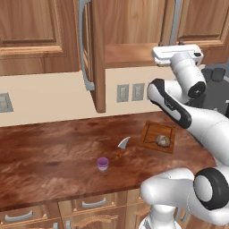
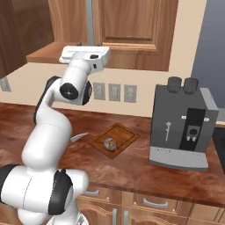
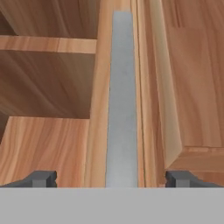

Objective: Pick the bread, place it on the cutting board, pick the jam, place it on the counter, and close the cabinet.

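I see my hand (image 3: 112, 178) held up high by the warm-brown wooden upper cabinet (image 1: 40, 36), right at the front edge of its plain wooden shelf (image 2: 48, 55). In the hand view the two small dark fingertips (image 3: 41, 178) stand wide apart, so the hand is released and has nothing in it. A long grey bar handle (image 3: 122, 100) runs straight up between the fingertips, a little way in front of them. I cannot tell if they touch it.

One cabinet door (image 1: 95, 53) swings out toward me, edge on, with its own grey bar handle (image 1: 84, 49) on the side.

Down on the long dark reddish-brown worktop (image 1: 53, 147), the small brown-grey lump of bread (image 1: 163, 141) sits on the small brown wooden cutting board (image 1: 152, 134). The tiny jam jar with the purple top (image 1: 103, 163) stands upright on the worktop, well apart from the board and nearer the front edge. A little curved knife with a grey blade (image 1: 123, 144) lies between the jar and the board, touching neither.

A grey coffee machine (image 2: 182, 127) stands on the worktop off to the right of the board. Three pale wall plugs (image 2: 115, 92) sit on the cream wall behind my arm.
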{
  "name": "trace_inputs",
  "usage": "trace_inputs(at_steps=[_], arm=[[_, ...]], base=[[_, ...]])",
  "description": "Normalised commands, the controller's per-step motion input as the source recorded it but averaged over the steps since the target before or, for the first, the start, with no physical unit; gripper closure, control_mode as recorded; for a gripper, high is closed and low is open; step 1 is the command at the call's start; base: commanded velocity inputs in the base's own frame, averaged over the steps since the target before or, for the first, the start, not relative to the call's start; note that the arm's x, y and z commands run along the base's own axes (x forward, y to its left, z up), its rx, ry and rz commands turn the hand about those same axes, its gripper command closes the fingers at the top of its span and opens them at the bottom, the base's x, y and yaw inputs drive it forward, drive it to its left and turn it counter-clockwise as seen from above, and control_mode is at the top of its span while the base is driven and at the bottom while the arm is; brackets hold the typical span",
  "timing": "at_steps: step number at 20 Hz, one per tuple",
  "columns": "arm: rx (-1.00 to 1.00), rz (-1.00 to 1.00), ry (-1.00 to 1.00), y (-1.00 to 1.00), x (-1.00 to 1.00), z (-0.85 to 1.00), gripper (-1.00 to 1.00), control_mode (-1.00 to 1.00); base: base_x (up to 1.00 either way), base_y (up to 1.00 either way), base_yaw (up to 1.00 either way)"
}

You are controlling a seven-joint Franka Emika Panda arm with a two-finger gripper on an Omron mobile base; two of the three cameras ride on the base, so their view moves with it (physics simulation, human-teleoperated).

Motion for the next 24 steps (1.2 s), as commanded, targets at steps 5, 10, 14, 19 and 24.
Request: trace_inputs(at_steps=[5,10,14,19,24], arm=[[0.00,-0.02,0.00,0.00,-0.25,0.29,-1.00,-1.00],[0.00,-0.02,0.00,0.00,-0.39,0.21,-1.00,-1.00],[0.00,-0.04,0.00,0.00,-0.50,0.21,-1.00,-1.00],[0.00,-0.04,0.04,0.00,-0.60,0.15,-1.00,-1.00],[0.00,-0.05,0.09,0.06,-0.61,0.17,-1.00,-1.00]], base=[[0.00,0.00,0.00],[0.00,0.00,0.00],[0.00,0.00,0.00],[0.00,0.00,0.00],[0.00,0.00,0.00]])
